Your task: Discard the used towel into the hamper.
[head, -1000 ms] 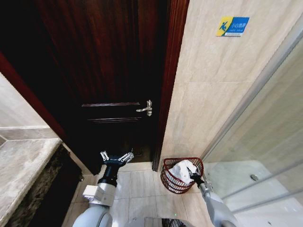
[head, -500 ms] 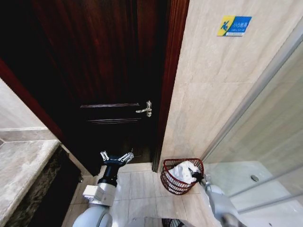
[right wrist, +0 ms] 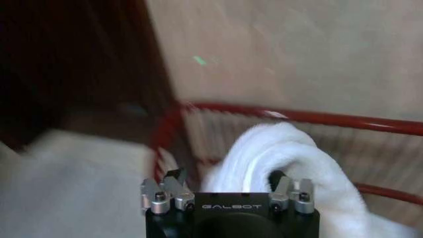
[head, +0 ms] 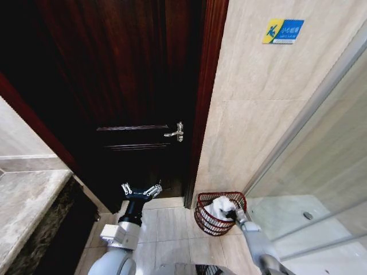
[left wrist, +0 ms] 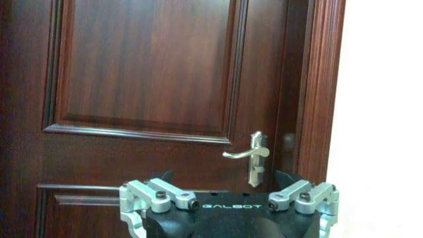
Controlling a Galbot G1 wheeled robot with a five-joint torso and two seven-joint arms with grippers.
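Towel [head: 219,206], white and bunched, lay inside the red hamper [head: 202,219] on the floor tiles beside the door frame, directly ahead of the right hand [head: 231,215], whose fingers stood spread around the cloth, while the left hand [head: 140,191], released, idled facing the door.

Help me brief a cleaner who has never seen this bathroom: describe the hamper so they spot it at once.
Start at the dark wooden door and go to the beige tiled wall beside its frame. On the floor there stands the hamper, a small round red basket of open bars holding a white towel.
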